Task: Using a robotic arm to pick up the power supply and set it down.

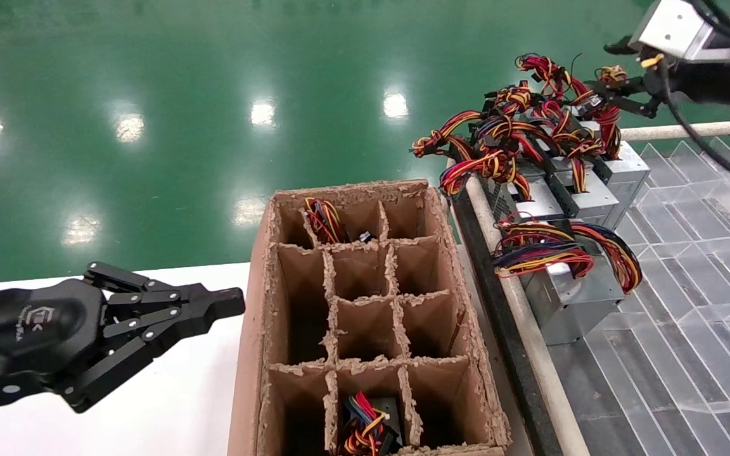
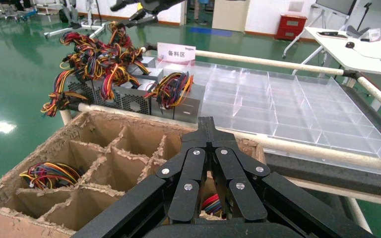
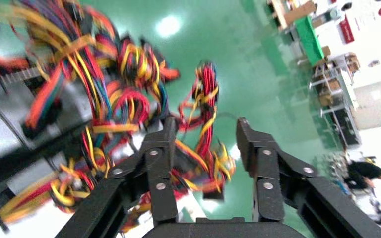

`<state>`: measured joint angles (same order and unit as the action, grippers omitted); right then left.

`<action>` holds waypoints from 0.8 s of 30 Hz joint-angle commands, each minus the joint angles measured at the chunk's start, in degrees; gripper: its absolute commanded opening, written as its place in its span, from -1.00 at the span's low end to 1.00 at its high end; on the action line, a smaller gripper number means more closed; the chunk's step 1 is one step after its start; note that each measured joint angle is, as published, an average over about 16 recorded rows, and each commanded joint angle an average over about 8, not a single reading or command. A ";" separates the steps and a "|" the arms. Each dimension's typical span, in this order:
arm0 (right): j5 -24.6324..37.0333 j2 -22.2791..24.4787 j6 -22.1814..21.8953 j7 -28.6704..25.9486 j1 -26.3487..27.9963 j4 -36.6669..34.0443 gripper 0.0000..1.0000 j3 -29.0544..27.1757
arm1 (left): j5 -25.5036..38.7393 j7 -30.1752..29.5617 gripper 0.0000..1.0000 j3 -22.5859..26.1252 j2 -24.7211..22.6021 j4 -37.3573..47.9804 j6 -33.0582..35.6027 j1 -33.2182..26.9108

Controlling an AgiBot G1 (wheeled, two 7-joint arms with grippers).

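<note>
Several silver-grey power supplies stand in a row on the rack at the right, their red, yellow and black wire bundles tangled on top. My right gripper [image 1: 606,88] hangs open above the far end of the row, over the farthest power supply [image 1: 630,168]. In the right wrist view the open gripper [image 3: 206,126] holds nothing, and a red-yellow wire bundle [image 3: 204,96] shows beyond its fingers. My left gripper [image 1: 232,304] is shut and empty over the white table at the lower left, beside the cardboard box; it appears again in the left wrist view [image 2: 207,121].
A cardboard box [image 1: 257,297] with a grid of dividers stands in the middle, with wired units in a far cell [image 1: 324,218] and a near cell [image 1: 365,430]. A pipe rail [image 1: 530,342] and clear divided trays [image 1: 688,285] lie at the right. The nearest unit [image 1: 568,304] carries blue-and-red wires.
</note>
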<state>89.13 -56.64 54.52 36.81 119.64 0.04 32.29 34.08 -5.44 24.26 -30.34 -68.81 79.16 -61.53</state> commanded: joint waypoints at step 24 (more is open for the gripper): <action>-15.20 7.10 12.39 -11.86 -13.88 17.79 1.00 -6.52 | 0.00 0.00 -1.00 0.00 0.00 0.00 0.00 0.00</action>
<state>73.96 -49.55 66.89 24.99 105.80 17.78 25.78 34.08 -5.44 24.26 -30.34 -68.81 79.16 -61.53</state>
